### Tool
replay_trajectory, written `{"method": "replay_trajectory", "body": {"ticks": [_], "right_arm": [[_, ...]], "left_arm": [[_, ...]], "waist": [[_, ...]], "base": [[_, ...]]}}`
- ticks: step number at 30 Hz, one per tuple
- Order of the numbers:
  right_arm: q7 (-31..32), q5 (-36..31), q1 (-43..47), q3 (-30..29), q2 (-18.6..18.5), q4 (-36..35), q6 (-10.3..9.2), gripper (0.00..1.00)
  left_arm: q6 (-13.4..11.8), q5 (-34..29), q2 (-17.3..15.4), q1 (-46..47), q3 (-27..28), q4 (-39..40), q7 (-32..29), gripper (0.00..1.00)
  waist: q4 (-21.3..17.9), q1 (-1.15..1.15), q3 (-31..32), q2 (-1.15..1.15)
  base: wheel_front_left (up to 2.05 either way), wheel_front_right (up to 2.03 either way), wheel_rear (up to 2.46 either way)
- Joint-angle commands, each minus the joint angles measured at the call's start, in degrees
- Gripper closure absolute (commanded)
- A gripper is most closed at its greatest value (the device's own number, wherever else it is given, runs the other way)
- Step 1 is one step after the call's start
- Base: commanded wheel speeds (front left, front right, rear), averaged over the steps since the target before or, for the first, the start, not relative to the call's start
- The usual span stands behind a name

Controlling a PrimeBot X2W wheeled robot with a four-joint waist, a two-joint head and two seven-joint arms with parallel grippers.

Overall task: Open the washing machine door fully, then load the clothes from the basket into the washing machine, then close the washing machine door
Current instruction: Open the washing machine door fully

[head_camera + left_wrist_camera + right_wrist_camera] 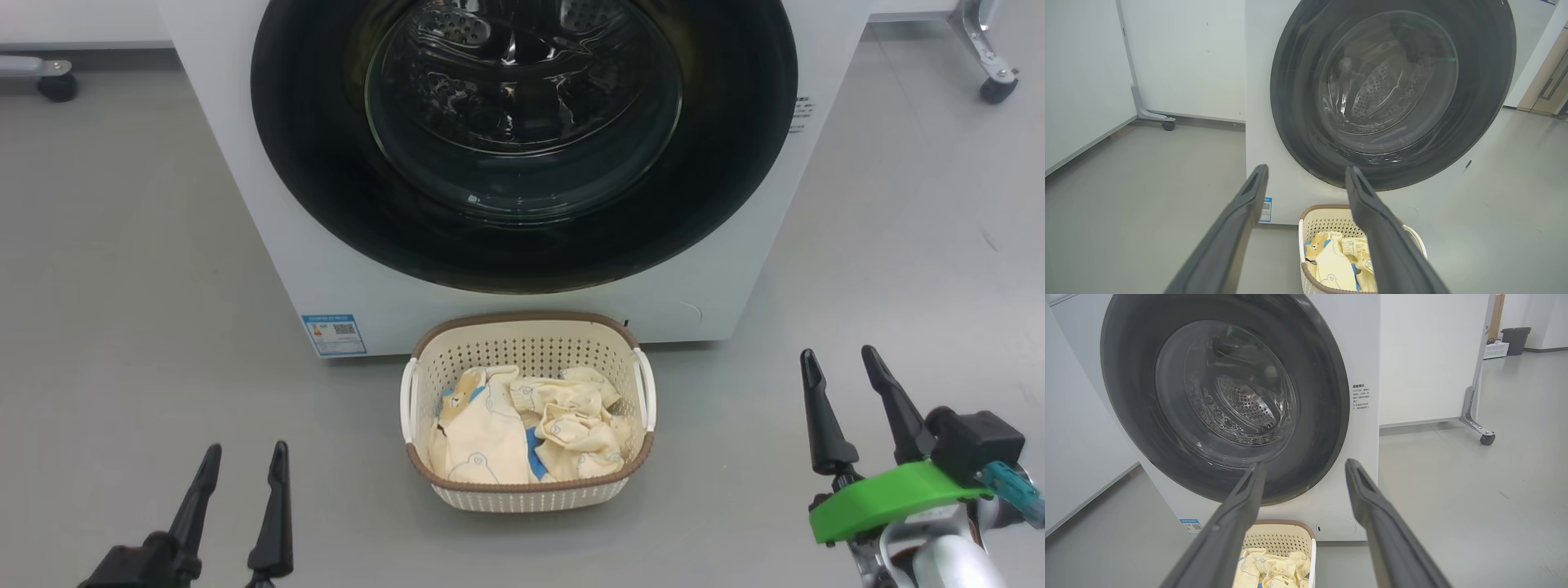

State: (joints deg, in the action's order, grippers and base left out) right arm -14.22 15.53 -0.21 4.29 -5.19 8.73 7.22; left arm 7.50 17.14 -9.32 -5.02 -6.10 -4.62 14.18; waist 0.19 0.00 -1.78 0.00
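The white washing machine (269, 220) stands straight ahead, its round black-ringed door (343, 196) flat against the front, the steel drum visible through the glass. On the floor just before it sits the cream basket (526, 322), holding several cream-yellow clothes (522, 425) with blue patches. My left gripper (246, 460) hovers open at the lower left, well left of the basket. At the lower right my right gripper (841, 359) is open too, clear of the basket. Both hold nothing. The door (1298, 134) and basket (1327, 214) lie beyond the left fingers; the door (1327, 428) and basket (1282, 539) beyond the right fingers.
Grey floor spreads on both sides of the machine. White panels on castor feet (998, 86) stand behind it at the right, and another castor (57, 84) at the left. A blue sticker (333, 333) marks the machine's lower left front.
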Motion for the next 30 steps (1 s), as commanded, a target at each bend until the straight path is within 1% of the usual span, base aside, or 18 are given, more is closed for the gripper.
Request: {"method": "replay_trajectory", "body": {"ticks": [1, 8, 26, 30], "right_arm": [[-0.78, -0.42, -1.79, 1.21, -0.86, -1.70, 0.26, 0.00], [-0.78, -0.48, -1.79, 1.16, -0.75, -1.77, 0.26, 0.00], [-0.78, -0.49, -2.47, 1.02, -0.57, -1.85, 0.26, 0.00], [-0.78, -0.45, -2.56, 0.93, -0.52, -1.82, 0.26, 0.00]], "left_arm": [[-0.01, -0.43, -1.09, 2.05, 1.73, 2.14, 0.82, 0.00], [-0.01, -0.13, -1.28, 1.97, 1.42, 2.22, 0.82, 0.00], [-0.01, -0.16, -1.47, 2.66, 1.24, 2.21, 0.82, 0.00], [-0.01, 0.12, -0.82, 2.78, 2.34, 2.34, 0.82, 0.00]], "waist": [[-0.03, 0.00, -0.02, 0.00], [-0.15, 0.00, -0.24, 0.00], [-0.14, 0.00, -1.00, 0.00], [-0.05, 0.00, -1.07, 0.00]], "base": [[0.46, 0.63, -1.09], [0.79, 0.93, -1.72], [1.15, 1.30, -2.46], [1.12, 1.25, -2.37]]}}
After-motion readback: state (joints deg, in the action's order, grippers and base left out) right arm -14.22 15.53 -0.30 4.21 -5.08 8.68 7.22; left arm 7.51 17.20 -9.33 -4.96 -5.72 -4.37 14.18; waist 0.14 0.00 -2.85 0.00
